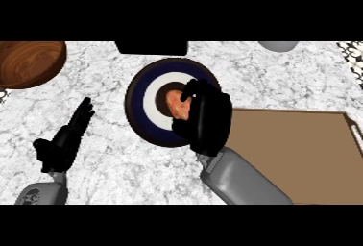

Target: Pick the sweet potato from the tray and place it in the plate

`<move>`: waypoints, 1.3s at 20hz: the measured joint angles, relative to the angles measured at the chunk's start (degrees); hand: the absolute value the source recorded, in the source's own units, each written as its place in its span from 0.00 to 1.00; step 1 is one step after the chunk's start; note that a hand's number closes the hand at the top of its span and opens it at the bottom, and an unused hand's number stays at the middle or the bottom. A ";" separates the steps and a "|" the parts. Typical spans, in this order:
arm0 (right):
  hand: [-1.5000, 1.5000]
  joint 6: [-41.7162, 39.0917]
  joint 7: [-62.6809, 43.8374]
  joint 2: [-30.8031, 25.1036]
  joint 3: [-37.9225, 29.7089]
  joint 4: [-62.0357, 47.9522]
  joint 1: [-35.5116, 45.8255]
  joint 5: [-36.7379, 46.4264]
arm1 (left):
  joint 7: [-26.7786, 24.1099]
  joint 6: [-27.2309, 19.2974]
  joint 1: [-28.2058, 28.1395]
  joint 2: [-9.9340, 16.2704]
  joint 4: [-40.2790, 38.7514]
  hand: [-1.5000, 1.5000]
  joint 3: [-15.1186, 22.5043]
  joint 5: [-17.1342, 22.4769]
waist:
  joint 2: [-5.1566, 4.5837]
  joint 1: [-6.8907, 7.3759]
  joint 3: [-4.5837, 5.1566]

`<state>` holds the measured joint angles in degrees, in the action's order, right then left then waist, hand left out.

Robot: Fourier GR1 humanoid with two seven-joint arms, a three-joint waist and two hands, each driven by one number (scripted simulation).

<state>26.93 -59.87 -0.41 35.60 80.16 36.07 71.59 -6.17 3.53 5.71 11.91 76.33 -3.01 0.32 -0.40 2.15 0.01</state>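
While the robot's black right hand (pixel 205 120) curls around the orange-pink sweet potato (pixel 177 105) over the centre of the round dark-blue-and-white plate (pixel 138 103), the brown rectangular tray (pixel 297 144) lies vacated, leaving only release; the left hand (pixel 64 139) rests open at the view's left.

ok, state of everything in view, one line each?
sweet potato: over the plate's centre, in the right hand
right hand: curled round the sweet potato
left hand: open, holding nothing
plate: flat on counter
tray: nothing visible on it
wooden bowl: upright
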 measured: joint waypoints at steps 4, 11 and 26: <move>0.00 7.10 0.23 -0.03 -3.25 -4.59 3.52 -3.39 | -0.22 0.62 0.55 0.28 -0.45 0.50 0.03 0.00 | -0.24 0.77 -0.03; 0.00 15.50 0.47 -0.06 -6.57 -14.63 7.94 -10.93 | -0.60 0.90 1.01 0.06 -1.04 0.50 0.11 -0.11 | -0.34 1.24 -0.03; 0.00 44.84 6.63 -0.39 -6.12 -7.76 -2.45 -19.89 | -0.69 0.53 -0.41 0.14 -0.82 0.50 -1.13 0.28 | 0.13 -1.10 -0.15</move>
<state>71.77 -53.23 -0.80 29.48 72.40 33.62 51.70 -6.86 4.06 5.30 12.05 75.51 -4.14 0.60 -0.27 1.04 -0.13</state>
